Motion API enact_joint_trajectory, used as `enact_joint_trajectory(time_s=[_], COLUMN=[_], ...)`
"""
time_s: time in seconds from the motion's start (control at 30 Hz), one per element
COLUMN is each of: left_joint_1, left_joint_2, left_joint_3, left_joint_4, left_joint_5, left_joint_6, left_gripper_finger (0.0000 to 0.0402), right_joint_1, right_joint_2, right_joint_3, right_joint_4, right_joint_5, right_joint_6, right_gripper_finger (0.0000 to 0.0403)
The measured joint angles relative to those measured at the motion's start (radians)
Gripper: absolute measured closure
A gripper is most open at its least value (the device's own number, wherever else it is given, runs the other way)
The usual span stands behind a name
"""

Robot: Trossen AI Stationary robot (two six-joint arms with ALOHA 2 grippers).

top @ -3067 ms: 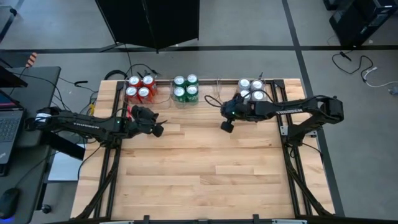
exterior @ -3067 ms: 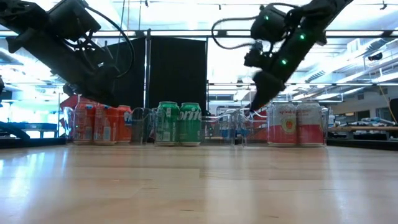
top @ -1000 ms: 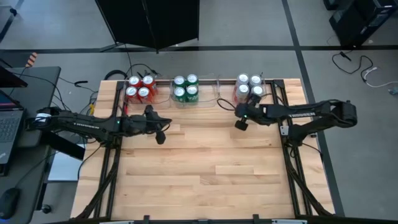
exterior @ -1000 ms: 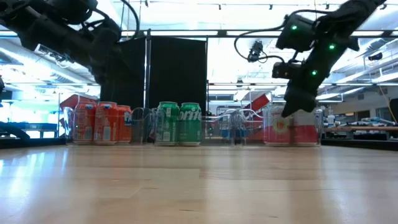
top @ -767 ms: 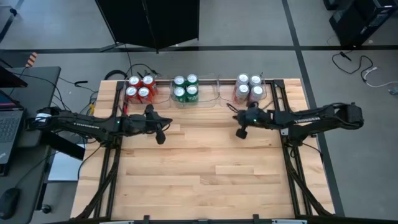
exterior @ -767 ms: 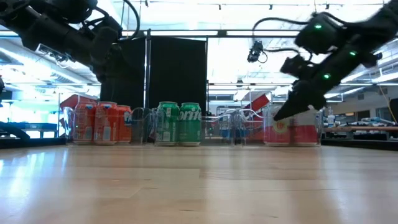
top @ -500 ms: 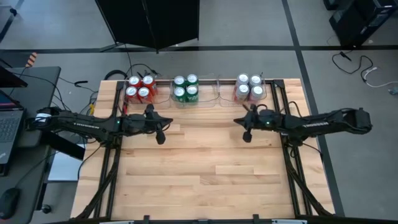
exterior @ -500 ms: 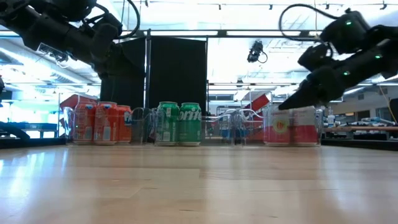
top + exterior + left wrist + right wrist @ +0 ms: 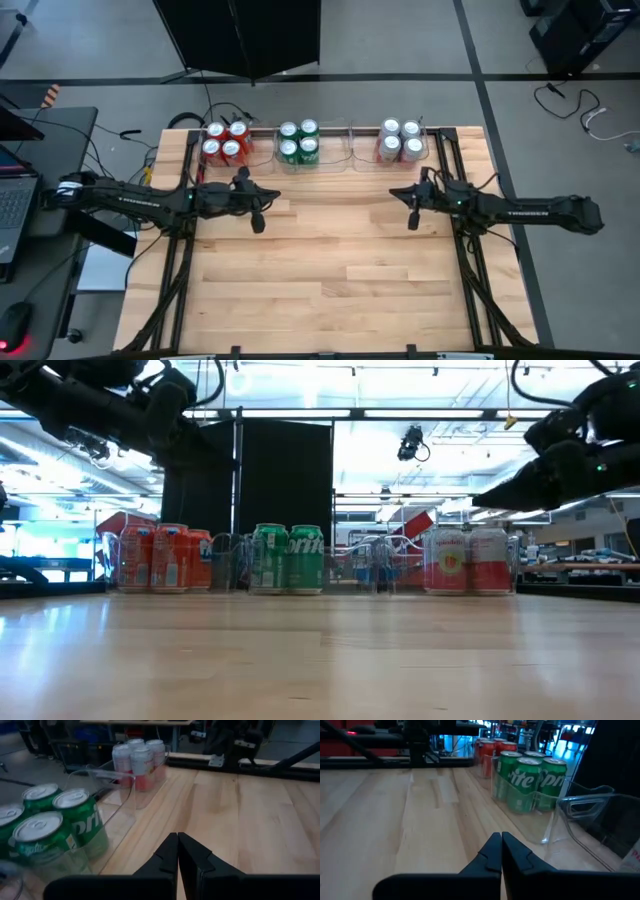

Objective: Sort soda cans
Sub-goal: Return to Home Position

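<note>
The wooden table (image 9: 320, 270) takes up most of the floor in front of me, its near half bare boards. The left arm (image 9: 130, 197) lies stretched out low from the table's left edge toward the middle. The right arm (image 9: 520, 210) mirrors it from the right edge, so the two point at each other across the width.

Along the far edge stands a row of clear trays (image 9: 122, 800), side by side, and all the cans sit in them, upright, in squares of four. The red cans (image 9: 225, 142) are at the far left. The green cans (image 9: 298, 143) are in the middle of the row. The silver-white cans (image 9: 400, 141) with red marks are at the far right, with a stretch of clear tray between them and the green ones. Each colour keeps to its own tray.

The left gripper (image 9: 258, 222) hangs above the boards just in front of the gap between the red and green groups; its two fingers are pressed together with nothing between them. The right gripper (image 9: 412, 221) hangs just in front of the silver-white group, fingers likewise closed on nothing. Neither one touches a can or a tray.
</note>
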Motion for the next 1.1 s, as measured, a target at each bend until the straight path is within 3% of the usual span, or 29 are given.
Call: enact_joint_trajectory(time_s=[0.37, 0.47, 0.63, 0.87, 0.97, 1.1], left_joint_1=[-0.057, -0.06, -0.06, -0.06, -0.06, -0.059], left_joint_2=[0.0, -0.001, -0.038, -0.227, -0.33, -0.459], left_joint_3=[0.0, 0.0, -0.016, -0.245, -0.301, -0.332], left_joint_4=[0.097, 0.128, 0.145, 0.384, 0.374, 0.243], left_joint_5=[0.047, 0.107, 0.119, 0.146, 0.143, 0.122], left_joint_6=[0.104, 0.129, 0.139, 0.124, 0.115, 0.111], left_gripper_finger=[0.0387, 0.0387, 0.0387, 0.0387, 0.0387, 0.0387], right_joint_1=[0.067, 0.077, 0.078, 0.072, 0.066, 0.059], right_joint_2=[-0.264, -0.303, -0.321, -0.32, -0.32, -0.32], right_joint_3=[-0.001, -0.001, -0.001, -0.001, -0.001, -0.001], right_joint_4=[-0.207, -0.229, -0.23, -0.23, -0.23, -0.23], right_joint_5=[0.093, 0.094, 0.096, 0.096, 0.096, 0.096], right_joint_6=[-0.012, -0.012, -0.014, -0.029, -0.028, -0.02], right_gripper_finger=[0.0403, 0.0403, 0.0403, 0.0403, 0.0403, 0.0403])
